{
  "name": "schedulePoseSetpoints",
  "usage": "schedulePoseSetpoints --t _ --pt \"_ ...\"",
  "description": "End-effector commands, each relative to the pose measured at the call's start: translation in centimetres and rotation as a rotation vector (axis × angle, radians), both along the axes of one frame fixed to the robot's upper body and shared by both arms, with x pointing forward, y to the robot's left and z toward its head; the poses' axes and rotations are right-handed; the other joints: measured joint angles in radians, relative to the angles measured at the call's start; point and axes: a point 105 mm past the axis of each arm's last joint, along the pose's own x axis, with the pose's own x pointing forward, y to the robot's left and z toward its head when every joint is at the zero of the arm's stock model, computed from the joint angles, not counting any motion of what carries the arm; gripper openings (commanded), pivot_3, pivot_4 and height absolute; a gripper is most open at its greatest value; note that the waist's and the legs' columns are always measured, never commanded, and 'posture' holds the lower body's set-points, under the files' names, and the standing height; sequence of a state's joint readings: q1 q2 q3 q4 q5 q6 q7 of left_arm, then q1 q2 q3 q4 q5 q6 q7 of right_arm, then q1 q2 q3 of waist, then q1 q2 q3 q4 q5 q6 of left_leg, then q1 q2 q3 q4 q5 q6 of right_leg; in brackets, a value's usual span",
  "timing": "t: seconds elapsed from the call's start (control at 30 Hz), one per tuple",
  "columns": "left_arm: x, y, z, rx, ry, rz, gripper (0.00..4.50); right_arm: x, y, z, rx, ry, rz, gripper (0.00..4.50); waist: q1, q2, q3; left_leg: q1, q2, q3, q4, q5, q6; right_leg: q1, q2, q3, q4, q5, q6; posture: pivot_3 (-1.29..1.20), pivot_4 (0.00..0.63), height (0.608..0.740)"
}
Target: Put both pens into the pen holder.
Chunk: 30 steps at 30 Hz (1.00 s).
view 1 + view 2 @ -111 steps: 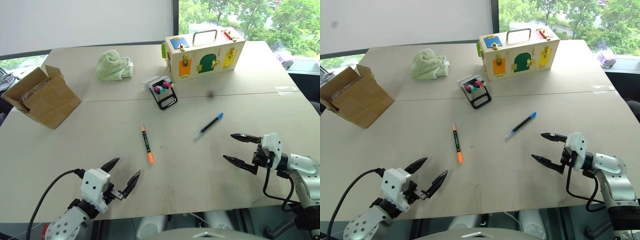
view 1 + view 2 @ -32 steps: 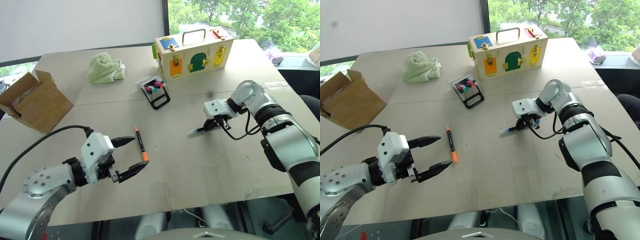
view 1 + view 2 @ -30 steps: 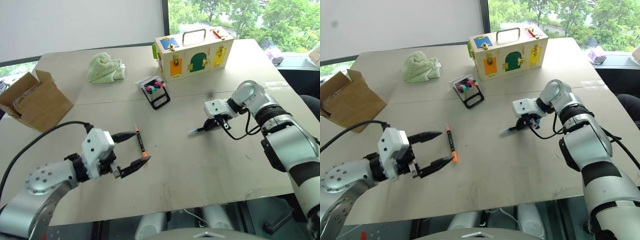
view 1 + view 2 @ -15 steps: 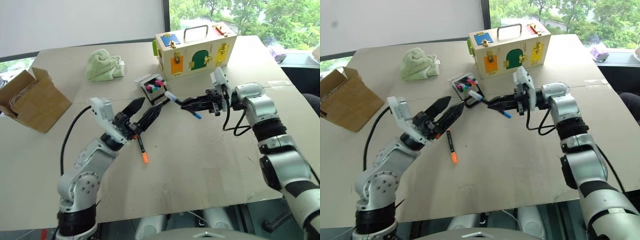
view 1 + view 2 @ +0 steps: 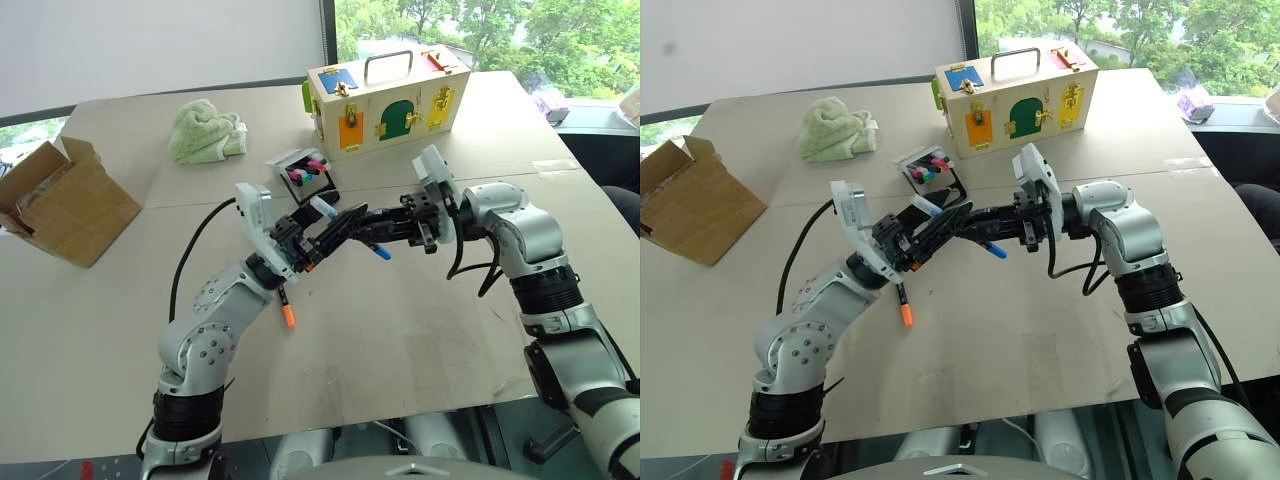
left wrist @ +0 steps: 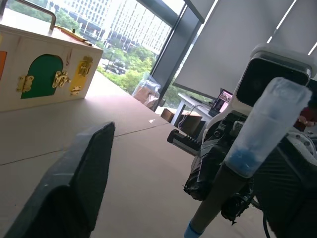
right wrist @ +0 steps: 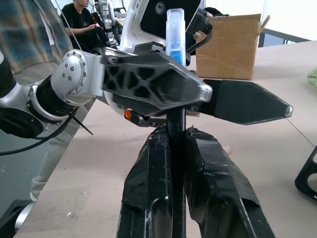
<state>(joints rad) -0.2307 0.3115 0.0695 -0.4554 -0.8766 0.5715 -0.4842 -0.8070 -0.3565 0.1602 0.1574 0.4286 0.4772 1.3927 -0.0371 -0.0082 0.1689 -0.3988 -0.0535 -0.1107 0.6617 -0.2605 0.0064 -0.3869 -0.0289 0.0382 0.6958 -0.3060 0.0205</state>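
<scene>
Above the desk [image 5: 420,330], the right tool [image 5: 372,222] is clamped on the blue-capped pen [image 5: 352,230], the left tool [image 5: 335,228] half-open around its pale end, orange pen [image 5: 287,306] partly hidden beneath, pen holder [image 5: 304,172] behind.

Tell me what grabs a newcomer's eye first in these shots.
The two grippers meet in mid-air above the table's middle: the right gripper is shut on the blue-capped pen, and the left gripper's open fingers straddle that pen's white end. Below them the orange-capped pen lies on the table, with the pen holder just beyond, in front of the wooden latch box.
</scene>
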Motion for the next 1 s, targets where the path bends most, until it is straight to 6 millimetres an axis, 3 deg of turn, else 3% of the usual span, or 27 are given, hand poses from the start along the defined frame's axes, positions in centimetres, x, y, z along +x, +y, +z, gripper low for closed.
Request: schedulePoseSetpoints --t 0.03,0.13,0.2,0.3,0.37,0.43,0.47,0.5,0.6,0.7,0.77,0.83,1.0 --pt "-0.4 -0.1 0.7 0.012 -0.052 -0.006 2.01 -0.5 0.2 0.8 0.016 -0.030 0.023 0.00 0.000 0.000 0.000 0.000 0.000 0.000 0.000 0.000 0.000 0.000 0.000 0.000 0.000 0.000 0.000 0.00 0.150 0.740" --pt "-0.7 -0.2 1.2 0.004 -0.081 -0.016 0.59 -0.2 0.1 0.8 0.023 -0.019 0.005 0.00 0.001 0.000 0.000 0.000 0.000 0.000 0.000 0.000 0.000 0.000 0.000 0.000 0.000 0.000 0.000 0.00 0.150 0.740" --pt "-0.8 -0.3 1.3 0.010 -0.098 -0.020 0.01 0.0 0.0 0.7 0.023 -0.014 -0.006 0.00 0.000 0.000 0.000 0.000 0.000 0.000 0.000 0.000 0.000 0.000 0.000 0.000 0.000 0.000 0.000 0.00 0.150 0.740" --pt "-0.9 -0.3 1.7 0.010 -0.122 -0.020 0.03 0.7 -0.2 0.5 0.021 0.007 -0.044 0.00 0.000 0.000 0.000 0.000 0.000 0.000 0.000 0.000 0.000 0.000 0.000 0.000 0.000 0.000 0.000 0.00 0.150 0.740" --pt "-0.6 0.0 1.9 0.019 -0.147 0.015 0.03 0.8 -0.6 0.0 -0.005 0.011 -0.057 1.06 0.001 0.000 0.000 0.000 0.000 0.000 0.000 0.000 0.000 0.000 0.000 0.000 0.000 0.000 0.000 0.00 0.150 0.740" --pt "-0.2 0.4 2.0 0.034 -0.166 0.053 0.03 1.0 -0.9 -0.3 -0.015 0.015 -0.078 1.78 0.002 0.000 0.000 0.000 0.000 0.000 0.000 0.000 0.000 0.000 0.000 0.000 0.000 0.000 0.000 0.00 0.150 0.740" --pt "0.0 0.5 2.0 0.047 -0.172 0.068 0.03 0.8 -1.5 -0.8 -0.022 0.023 -0.089 2.45 0.002 0.000 0.000 0.000 0.000 0.000 0.000 0.000 0.000 0.000 0.000 0.000 0.000 0.000 0.000 0.00 0.150 0.740" --pt "0.1 0.7 1.9 0.060 -0.175 0.090 0.03 0.6 -2.3 -1.4 -0.031 0.035 -0.107 2.66 0.002 0.000 0.000 0.000 0.000 0.000 0.000 0.000 0.000 0.000 0.000 0.000 0.000 0.000 0.000 0.00 0.150 0.740" --pt "0.9 1.6 1.9 0.124 -0.196 0.166 0.03 0.7 -4.7 -3.1 -0.046 -0.008 -0.210 2.66 0.019 -0.001 0.000 -0.001 0.000 -0.001 0.000 0.000 0.000 0.001 0.000 -0.001 -0.001 0.000 0.000 0.00 0.150 0.740" --pt "2.4 3.3 3.1 0.362 -0.420 0.380 0.03 1.4 -7.0 -2.8 0.043 -0.108 -0.379 2.66 0.024 -0.001 0.000 -0.001 0.000 0.000 0.001 0.000 0.000 0.000 0.000 -0.001 -0.001 0.000 0.000 0.00 0.150 0.740" --pt "2.5 3.1 4.0 0.519 -0.606 0.445 0.03 1.3 -8.2 -1.7 0.134 -0.125 -0.474 2.66 0.023 -0.001 0.000 -0.001 -0.001 0.000 0.000 0.000 0.000 0.000 0.000 0.000 0.000 0.000 0.000 0.00 0.150 0.740" --pt "2.0 1.7 4.0 0.674 -0.772 0.411 0.03 0.9 -9.8 -1.3 0.162 -0.151 -0.571 2.66 0.025 -0.001 0.000 -0.001 -0.001 0.001 0.000 0.000 0.000 0.000 0.000 0.001 0.000 0.000 0.000 0.00 0.150 0.740" --pt "2.5 0.7 4.5 0.837 -0.966 0.479 0.03 0.5 -12.1 -0.8 0.129 -0.270 -0.757 2.66 0.028 -0.001 0.000 -0.001 -0.001 0.001 -0.001 0.000 0.000 0.000 0.000 0.001 -0.002 0.000 0.000 0.00 0.150 0.740"
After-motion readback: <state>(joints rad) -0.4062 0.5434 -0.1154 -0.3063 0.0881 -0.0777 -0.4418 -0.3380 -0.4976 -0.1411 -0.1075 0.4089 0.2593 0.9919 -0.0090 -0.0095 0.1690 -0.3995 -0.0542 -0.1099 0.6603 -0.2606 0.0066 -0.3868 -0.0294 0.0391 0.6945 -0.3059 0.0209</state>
